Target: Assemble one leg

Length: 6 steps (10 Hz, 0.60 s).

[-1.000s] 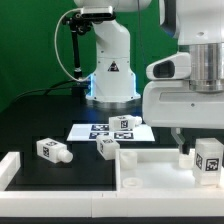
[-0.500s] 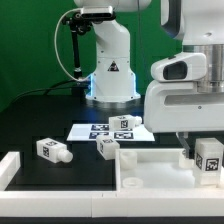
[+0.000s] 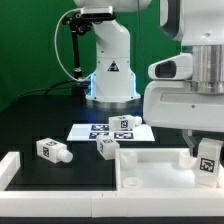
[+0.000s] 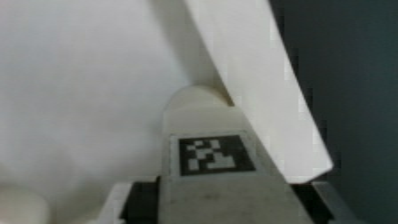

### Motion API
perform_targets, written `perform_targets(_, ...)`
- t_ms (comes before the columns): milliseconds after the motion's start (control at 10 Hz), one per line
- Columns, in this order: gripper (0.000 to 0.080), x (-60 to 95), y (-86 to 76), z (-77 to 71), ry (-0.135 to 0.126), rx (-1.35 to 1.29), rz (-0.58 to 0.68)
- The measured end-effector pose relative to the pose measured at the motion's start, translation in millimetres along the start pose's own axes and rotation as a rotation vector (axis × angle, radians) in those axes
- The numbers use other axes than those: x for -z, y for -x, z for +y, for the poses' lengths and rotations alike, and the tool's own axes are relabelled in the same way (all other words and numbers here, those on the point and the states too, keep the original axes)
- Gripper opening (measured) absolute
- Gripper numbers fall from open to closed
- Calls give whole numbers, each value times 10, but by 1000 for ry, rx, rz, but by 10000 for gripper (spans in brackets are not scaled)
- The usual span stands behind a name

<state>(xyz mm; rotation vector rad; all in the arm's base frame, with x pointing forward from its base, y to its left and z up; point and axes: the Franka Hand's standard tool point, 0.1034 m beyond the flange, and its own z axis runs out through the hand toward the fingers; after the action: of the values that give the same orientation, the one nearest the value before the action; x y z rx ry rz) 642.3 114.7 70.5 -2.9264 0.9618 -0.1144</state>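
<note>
Now the gripper [image 3: 207,165] is clamped on the leg [image 3: 209,157] by the panel [image 3: 150,172]; any tilt could jam it.

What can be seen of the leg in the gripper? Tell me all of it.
The leg is a short, stubby white peg, plastic by its look, with a black-and-white square tag on the face toward the exterior camera. It sits slightly tilted at the exterior view's right, over the large white panel near its raised rim. The gripper comes down on it from above; the wrist view shows the tagged leg between the fingers, its rounded end pointing at the panel. Whether it touches the panel cannot be told.
</note>
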Motion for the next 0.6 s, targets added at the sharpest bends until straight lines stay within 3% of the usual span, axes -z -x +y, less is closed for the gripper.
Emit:
perform_targets(300, 288, -3, -11, 35, -51, -503, -14)
perform_targets(600, 289, -11, 13, 32, -50, -603, -22)
